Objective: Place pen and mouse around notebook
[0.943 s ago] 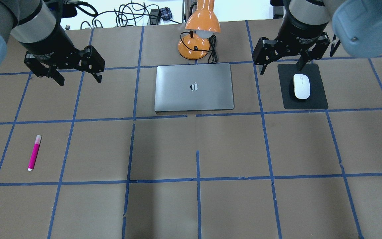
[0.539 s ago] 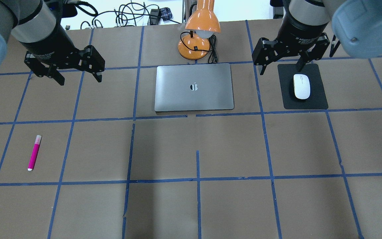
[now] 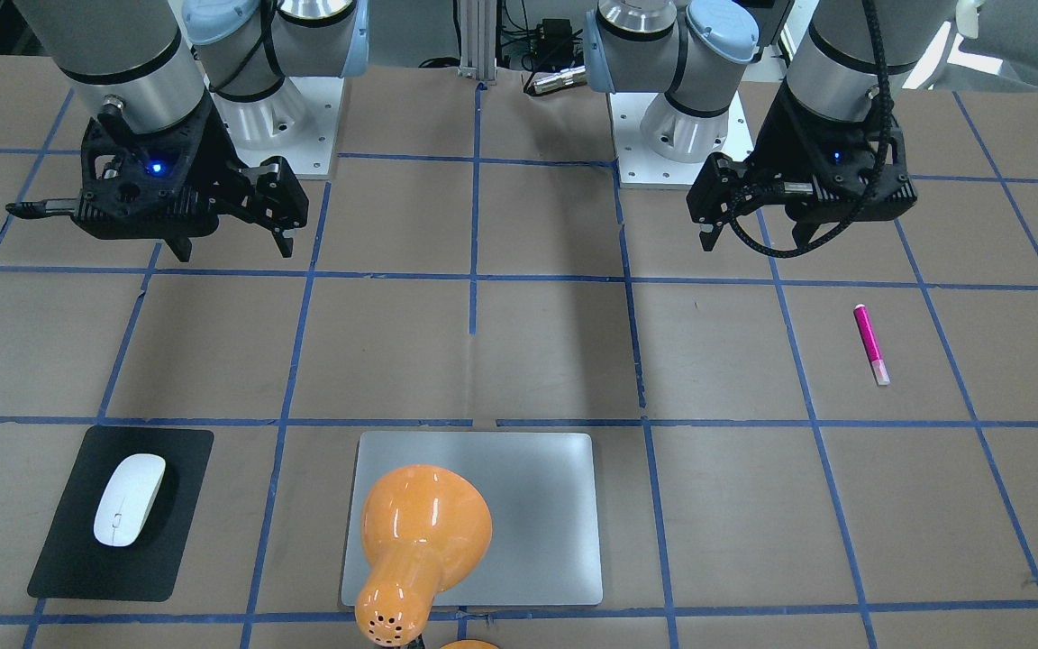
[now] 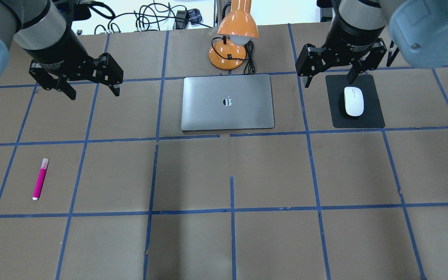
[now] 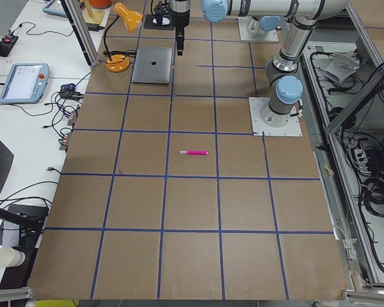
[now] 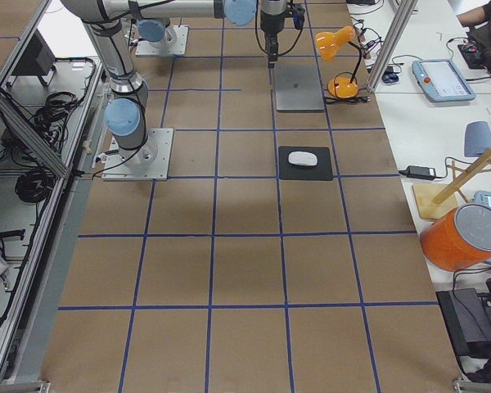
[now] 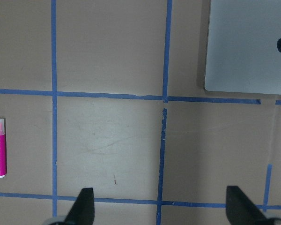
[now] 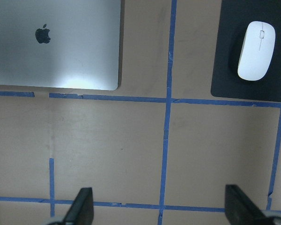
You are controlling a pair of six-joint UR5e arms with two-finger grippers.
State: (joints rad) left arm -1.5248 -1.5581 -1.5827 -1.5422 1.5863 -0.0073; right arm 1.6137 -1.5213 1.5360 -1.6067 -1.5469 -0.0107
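The silver-grey notebook (image 4: 228, 102) (image 3: 546, 523) (image 7: 248, 47) (image 8: 56, 47) lies flat at the far middle of the table. On a black pad to its right rests the white mouse (image 4: 354, 101) (image 3: 129, 498) (image 8: 256, 50). The magenta pen (image 4: 40, 179) (image 3: 870, 343) (image 7: 1, 147) lies alone on the near left. My left gripper (image 4: 93, 93) (image 3: 753, 242) (image 7: 161, 206) hangs open and empty above the table, left of the notebook and beyond the pen. Between notebook and mouse, my right gripper (image 4: 329, 81) (image 3: 235, 252) (image 8: 159, 206) also hovers open and empty.
An orange desk lamp (image 4: 233, 42) (image 3: 420, 532) stands just behind the notebook, its head leaning over it. The black mouse pad (image 4: 368, 116) lies under the mouse. Cables (image 4: 150, 17) run along the far edge. Blue tape lines grid the brown table.
The right gripper has not moved. Pen, mouse and notebook lie where they were.
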